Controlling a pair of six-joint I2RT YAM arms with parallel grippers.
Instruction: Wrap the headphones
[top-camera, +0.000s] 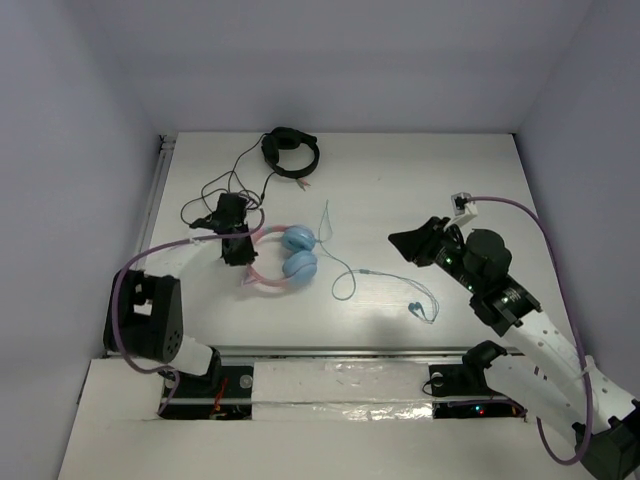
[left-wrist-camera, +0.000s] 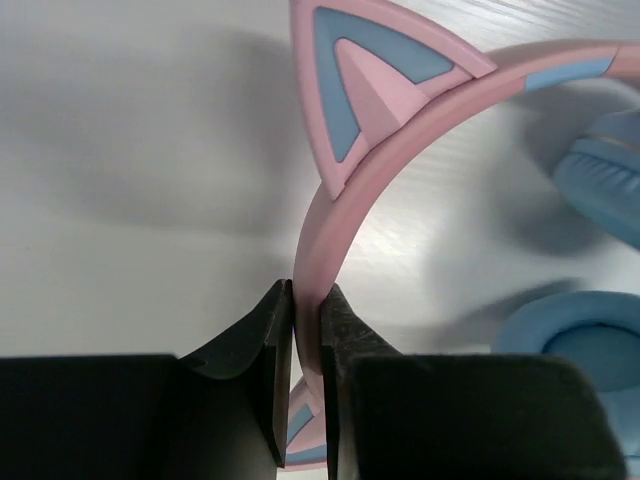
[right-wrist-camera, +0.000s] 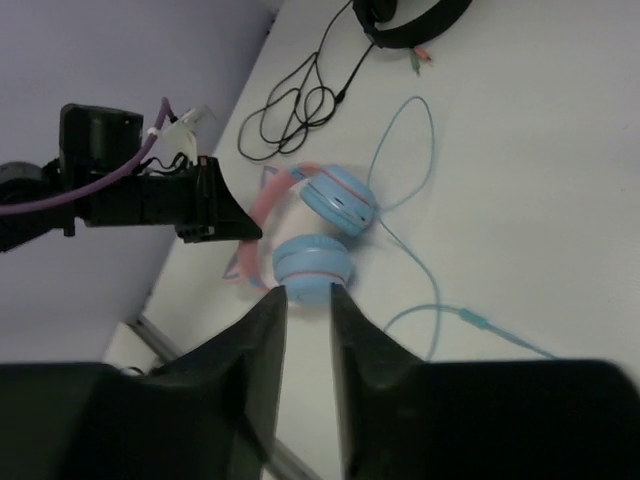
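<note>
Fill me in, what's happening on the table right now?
The left gripper is shut on the pink headband of the headphones, which lie on the table. The right gripper hangs above the table off to the right, jaws slightly apart, holding nothing. The pale blue cable trails loose across the table, not yet wrapped.
</note>
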